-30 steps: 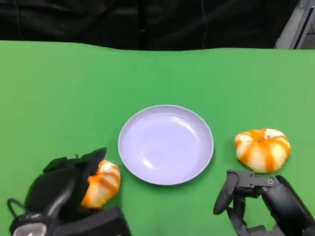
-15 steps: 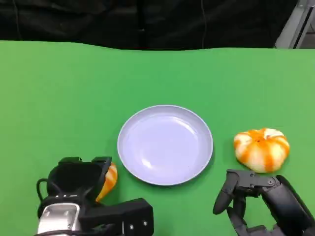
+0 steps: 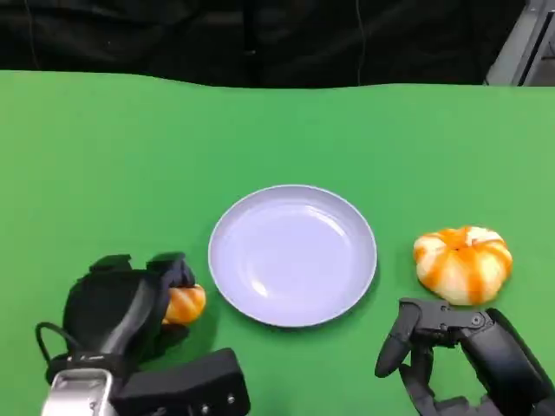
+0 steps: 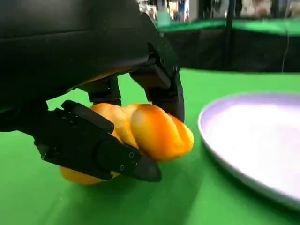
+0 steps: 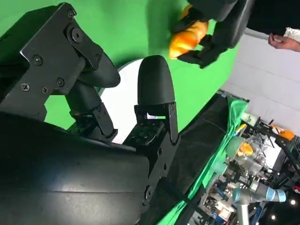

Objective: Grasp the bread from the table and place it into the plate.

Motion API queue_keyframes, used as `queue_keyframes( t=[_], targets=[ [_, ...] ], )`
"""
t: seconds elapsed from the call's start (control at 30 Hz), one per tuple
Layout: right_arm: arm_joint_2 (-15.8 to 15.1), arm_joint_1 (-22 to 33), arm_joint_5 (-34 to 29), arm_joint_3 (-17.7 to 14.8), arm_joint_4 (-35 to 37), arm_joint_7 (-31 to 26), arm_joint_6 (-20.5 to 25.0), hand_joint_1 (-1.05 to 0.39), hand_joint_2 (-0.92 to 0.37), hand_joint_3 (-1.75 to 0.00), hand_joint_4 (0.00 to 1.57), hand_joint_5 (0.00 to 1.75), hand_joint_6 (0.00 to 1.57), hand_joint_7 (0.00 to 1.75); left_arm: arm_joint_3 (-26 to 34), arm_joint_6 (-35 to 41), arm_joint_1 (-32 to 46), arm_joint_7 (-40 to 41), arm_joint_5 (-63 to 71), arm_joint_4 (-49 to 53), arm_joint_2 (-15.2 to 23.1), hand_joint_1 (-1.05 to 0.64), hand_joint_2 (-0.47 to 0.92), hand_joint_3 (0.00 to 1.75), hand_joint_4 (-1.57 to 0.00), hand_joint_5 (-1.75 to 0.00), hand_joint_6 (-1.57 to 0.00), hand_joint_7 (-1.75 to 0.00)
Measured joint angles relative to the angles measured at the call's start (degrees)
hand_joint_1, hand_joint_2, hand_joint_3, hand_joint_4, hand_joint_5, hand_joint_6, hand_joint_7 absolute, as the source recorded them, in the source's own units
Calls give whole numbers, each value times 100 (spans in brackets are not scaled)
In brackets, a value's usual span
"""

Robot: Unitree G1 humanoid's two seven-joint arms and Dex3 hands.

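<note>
An orange, twisted bread [image 3: 185, 304] lies left of the pale lilac plate [image 3: 292, 255], and my left hand [image 3: 121, 308] grips it from the near side. In the left wrist view black fingers [image 4: 93, 150] wrap the bread [image 4: 154, 133] above and below, close to the green table, with the plate's rim [image 4: 220, 140] just beside it. I cannot tell whether the bread touches the table. My right hand [image 3: 451, 347] hovers at the near right, fingers apart, holding nothing. The right wrist view shows my right hand [image 5: 93, 117], with the held bread [image 5: 187, 40] beyond it.
A round orange-and-white bun [image 3: 462, 263] sits right of the plate, just beyond my right hand. The green table [image 3: 130, 156] ends at a dark curtain at the back. A person's hand [image 5: 283, 42] shows far off in the right wrist view.
My left hand has turned and closed further around the bread, which now shows less. The right hand, plate and bun have not moved.
</note>
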Motion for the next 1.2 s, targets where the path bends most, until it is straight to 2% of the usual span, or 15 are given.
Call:
queue_keyframes(
  t=[0.1, 0.3, 0.43, 0.63, 0.83, 1.07, 1.2],
  targets=[
    [0, 0, 1, 5, 0, 1, -1, 5, -23, -149, 87, 175, 84, 128, 113, -77, 46, 105, -87, -226, 28, -17, 47, 112, -87, -175, -69, -171],
    [12, -4, -2, 20, 4, 0, -1, 5, -22, -151, 87, 175, 85, 129, 286, -341, 258, 356, -110, -731, 61, -16, 45, 117, -89, -175, -70, -169],
    [15, -13, -17, 28, 5, -5, -2, 5, -22, -151, 87, 175, 84, 129, 335, -626, 287, 632, -82, -910, 77, -16, 31, 136, -93, -175, -78, -160],
    [16, -16, -18, 35, 24, -18, -9, 6, -22, -152, 87, 175, 84, 129, 285, -1354, 80, 1322, 11, -873, 74, -17, 24, 151, -96, -175, -82, -158],
    [25, -12, -26, 53, 24, -56, -16, 6, -21, -152, 87, 175, 84, 129, 123, -1786, -448, 1484, -5, -436, -51, -20, 25, 149, -94, -175, -82, -155],
    [23, 6, -36, 70, 16, -75, -17, 5, -21, -152, 87, 175, 84, 129, -119, -1851, -1180, 1474, -51, 314, -352, -20, 28, 143, -94, -175, -73, -173],
    [26, 27, -20, 96, 8, -74, -5, 5, -21, -153, 87, 175, 84, 129, -252, -1911, -1595, 1510, -77, 863, -517, -21, 28, 138, -94, -175, -74, -172]
  ],
)
